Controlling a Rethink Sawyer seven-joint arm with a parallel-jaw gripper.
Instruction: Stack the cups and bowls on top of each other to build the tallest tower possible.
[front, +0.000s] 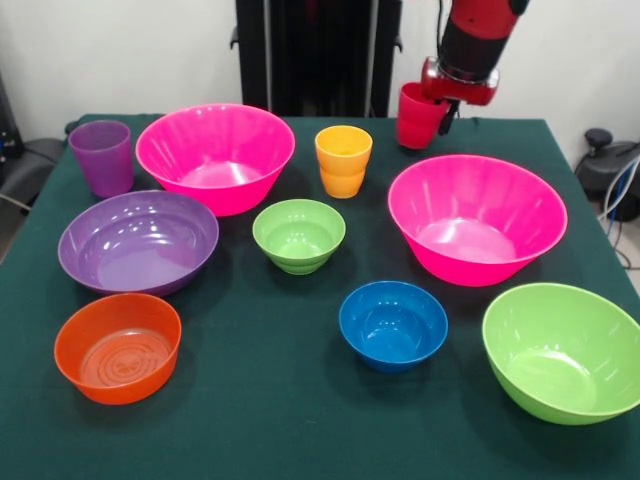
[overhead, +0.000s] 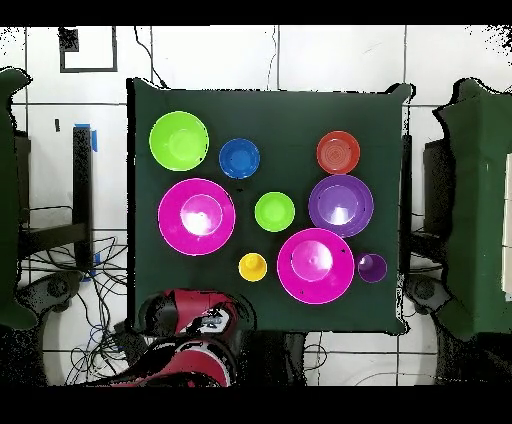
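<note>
My gripper (front: 438, 106) hangs over the far right of the table, shut on the red cup (front: 418, 117), which is lifted and slightly tilted behind the right pink bowl (front: 476, 217). The yellow-orange cup (front: 343, 160) stands upright at the far middle and the purple cup (front: 101, 157) at the far left. The other pink bowl (front: 215, 157), purple bowl (front: 138, 241), orange bowl (front: 118, 346), small green bowl (front: 298, 235), small blue bowl (front: 392, 324) and lime green bowl (front: 562, 350) all sit open side up. Nothing is stacked.
The dark green table (front: 250, 420) carries everything. In the overhead view the red arm (overhead: 195, 320) reaches in over the table's bottom edge, left of the middle. Chairs and cables lie around the table on the floor.
</note>
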